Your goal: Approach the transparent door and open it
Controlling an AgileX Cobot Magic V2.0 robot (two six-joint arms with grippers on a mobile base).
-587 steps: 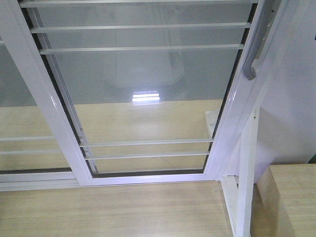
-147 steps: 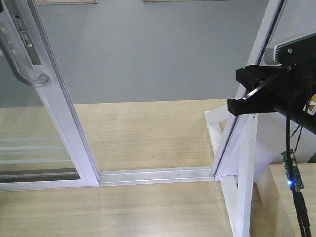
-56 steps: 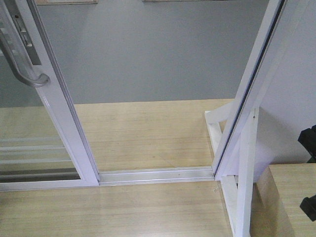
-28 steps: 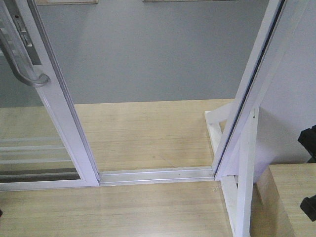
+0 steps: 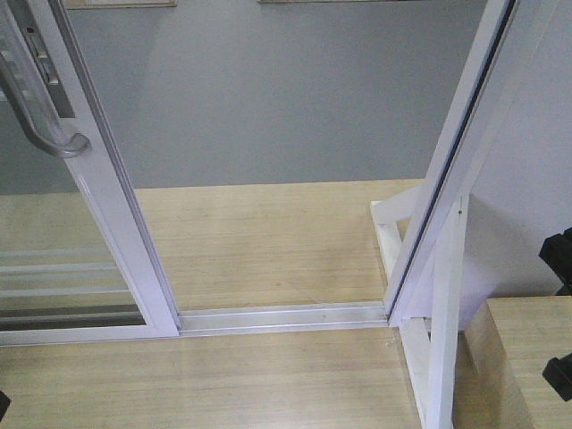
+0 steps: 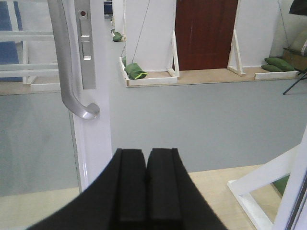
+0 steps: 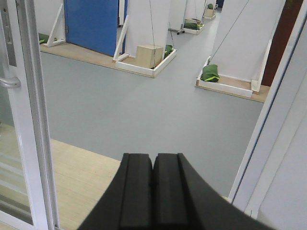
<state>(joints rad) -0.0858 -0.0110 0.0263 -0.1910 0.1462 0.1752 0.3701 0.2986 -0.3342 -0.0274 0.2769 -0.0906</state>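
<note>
Wooden flooring fills the lower part of the front view, with the grey floor beyond the sill track (image 5: 281, 317). At the left edge stands the transparent door (image 5: 112, 210), slid aside, so the opening is free. Its pull handle (image 5: 45, 121) sits at the upper left.

From the left wrist view, the left gripper (image 6: 146, 191) at the bottom centre has its fingers pressed together, holding nothing. The curved metal handle is at the upper left.

From the right wrist view, the right gripper (image 7: 153, 196) also has its fingers together and empty; the door stile is at the left edge.

I judge the glass panel heavy, stiff and fragile; the smooth handle is the safest place to hold
</note>
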